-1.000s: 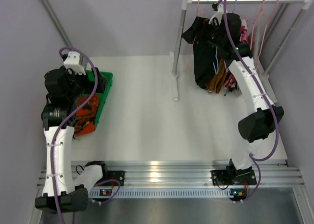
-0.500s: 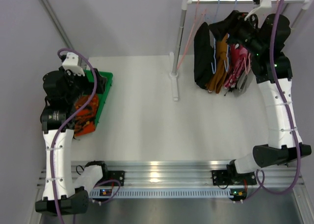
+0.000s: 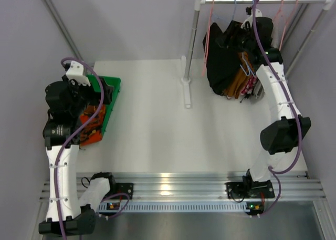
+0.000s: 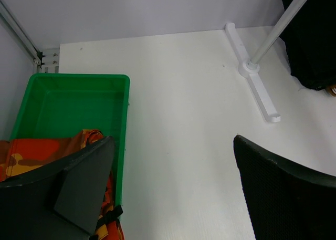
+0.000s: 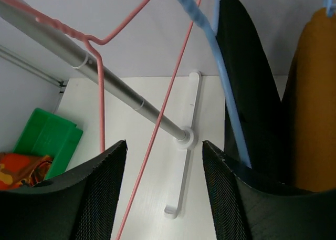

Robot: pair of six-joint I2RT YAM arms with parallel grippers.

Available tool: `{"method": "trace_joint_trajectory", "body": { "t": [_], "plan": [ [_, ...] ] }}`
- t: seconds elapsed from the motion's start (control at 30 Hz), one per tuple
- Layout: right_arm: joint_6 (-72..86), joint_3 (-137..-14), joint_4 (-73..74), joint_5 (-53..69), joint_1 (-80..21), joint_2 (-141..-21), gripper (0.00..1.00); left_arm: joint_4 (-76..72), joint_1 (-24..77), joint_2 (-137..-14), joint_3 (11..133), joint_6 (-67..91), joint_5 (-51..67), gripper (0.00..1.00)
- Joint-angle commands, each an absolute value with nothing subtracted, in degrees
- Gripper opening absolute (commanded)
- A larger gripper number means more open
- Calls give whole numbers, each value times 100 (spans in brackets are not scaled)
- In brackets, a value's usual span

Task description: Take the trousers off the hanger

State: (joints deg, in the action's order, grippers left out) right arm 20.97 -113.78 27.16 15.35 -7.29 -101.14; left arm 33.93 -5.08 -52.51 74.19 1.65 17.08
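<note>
Black trousers (image 3: 219, 64), mustard-brown trousers (image 3: 240, 83) and red-pink floral trousers (image 3: 252, 85) hang on hangers from the rack rail (image 3: 294, 0). My right gripper (image 3: 239, 40) is high among them, open and empty. In the right wrist view its jaws (image 5: 163, 192) stand wide apart. An empty pink hanger (image 5: 160, 101) runs between them, at a depth I cannot tell. A blue hanger (image 5: 223, 82) carries the black trousers (image 5: 247, 87), beside the mustard pair (image 5: 312, 103). Orange patterned trousers (image 3: 92, 125) lie in the green bin (image 3: 111, 95). My left gripper (image 4: 173, 192) is open above the bin's right edge.
The rack's upright pole (image 3: 190, 45) and its foot (image 3: 187, 93) stand mid-table; the foot also shows in the left wrist view (image 4: 257, 85). Several empty pink hangers (image 3: 286, 19) hang at the rail's right end. Grey walls close both sides.
My right arm swung right toward the rail's far end, then came back left to the black trousers. The hanging clothes shifted. The left arm barely moved.
</note>
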Motion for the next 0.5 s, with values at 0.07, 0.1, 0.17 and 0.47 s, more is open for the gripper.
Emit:
{"method": "trace_joint_trajectory", "body": {
  "t": [0.07,0.1,0.17,0.47],
  "plan": [
    [1881,-11365,2312,1257,-642,-10063,58,3296,-483,-5080,7260,53,1696,99],
    [1872,-11347,2294,1292,-650,-10072,58,3305,-483,-5080,7242,44,1688,99],
    [1863,-11329,2250,1353,-642,-10011,57,3296,-483,-5089,7190,53,1679,99],
    [1706,-11461,2153,1811,-659,-9423,58,3217,-483,-5168,7181,79,1784,99]
  ]
}}
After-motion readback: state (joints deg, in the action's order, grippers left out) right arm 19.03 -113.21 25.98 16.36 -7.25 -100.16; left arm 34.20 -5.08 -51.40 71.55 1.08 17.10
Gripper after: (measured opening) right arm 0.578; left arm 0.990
